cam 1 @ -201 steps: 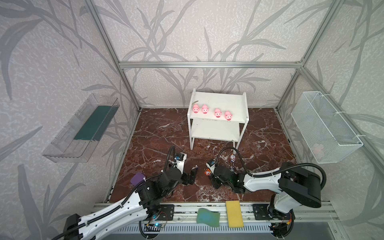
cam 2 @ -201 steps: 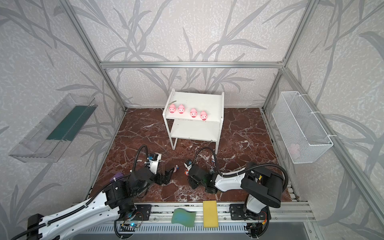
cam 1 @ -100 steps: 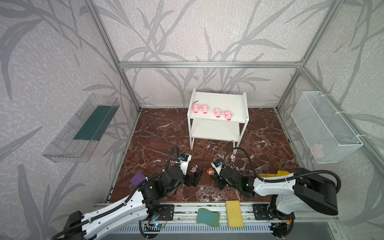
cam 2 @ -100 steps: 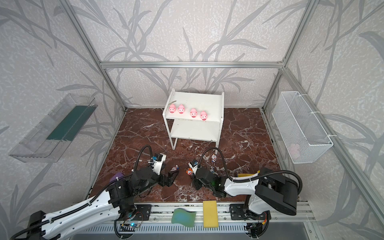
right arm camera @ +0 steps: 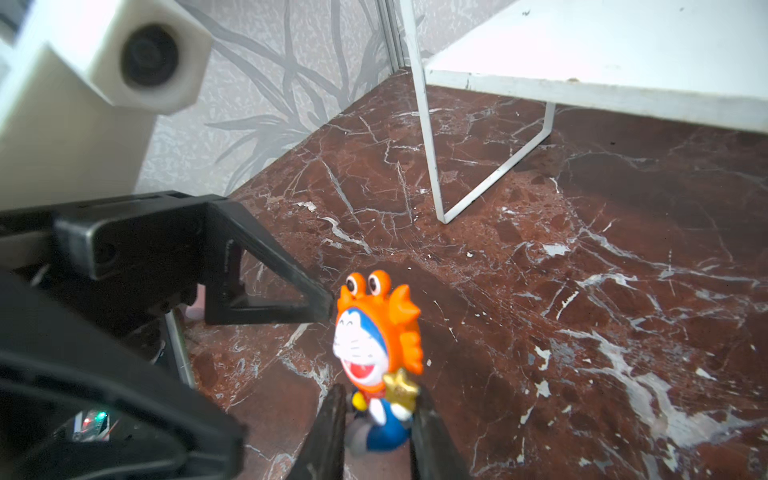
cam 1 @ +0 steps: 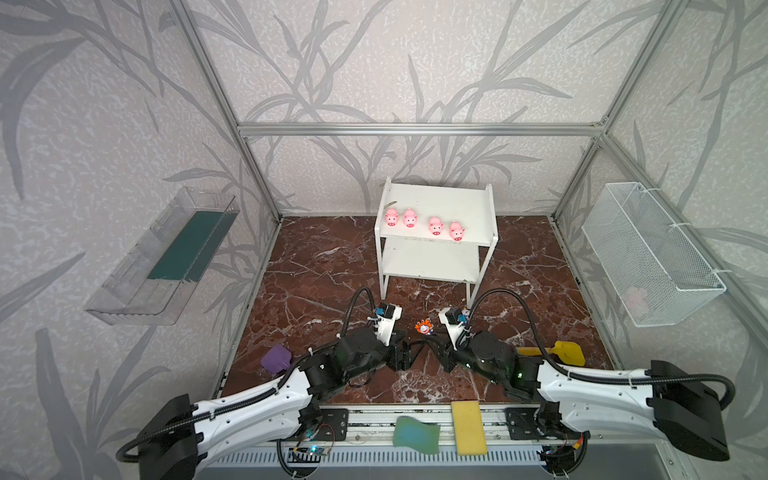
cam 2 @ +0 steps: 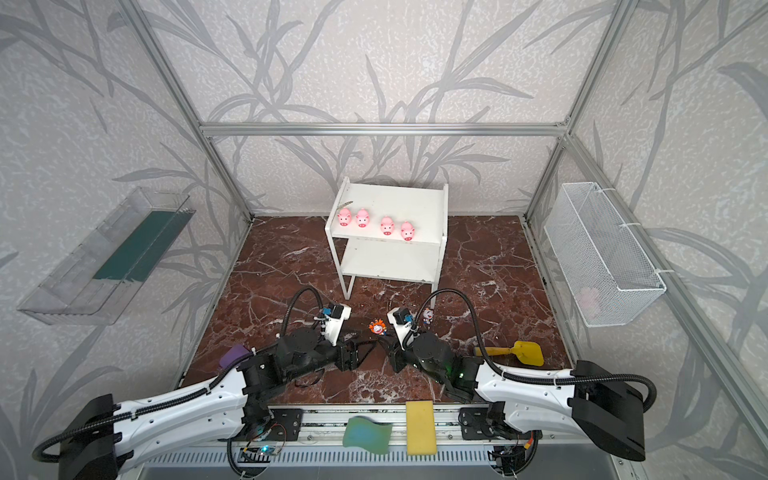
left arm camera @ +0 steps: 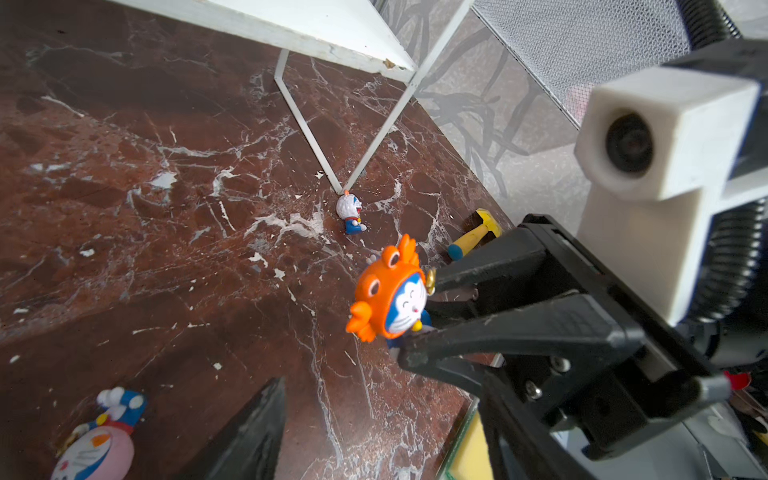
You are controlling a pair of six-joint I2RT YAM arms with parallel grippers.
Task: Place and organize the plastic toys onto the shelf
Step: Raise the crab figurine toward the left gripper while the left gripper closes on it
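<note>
Pinches the small orange crab-hooded plastic figurine [right arm camera: 374, 332] by its blue legs with the right tool [right arm camera: 376, 409], jaws drawn nearly together on that narrow base. Holds it upright and, by the look of it, well above the dark red marble table [cam 1: 324, 266], between the two arms and in front of the small white two-tier shelf [cam 1: 432, 259]. Leaves head and hood bare, probably to give room for a second grip.

Presents the left tool [cam 1: 413, 351] from the opposite side, jaws apart and nothing clamped. Puts one fingertip [right arm camera: 311, 301] just beside the hood; touching or not, impossible to tell. Reads as a hand-over under way, perhaps to reorient the toy for a cleaner set-down.

Shows four glossy pink plastic pigs [cam 1: 435, 226] in a row, snouts forward, along the front of the shelf's top board; judged finished as to those. Leaves the lower board bare, a likely home for the smaller figures. Finds a white-and-blue plastic figurine [left arm camera: 349, 212] on the table just beside the foot of a shelf leg, and a pink-and-blue plastic figurine [left arm camera: 95, 453] on the table near the left tool, both yet to be shelved.

Calls next for closing the left jaws on the hood before releasing with the right. Risks a slip or twist otherwise, given so glossy and rounded a head.
</note>
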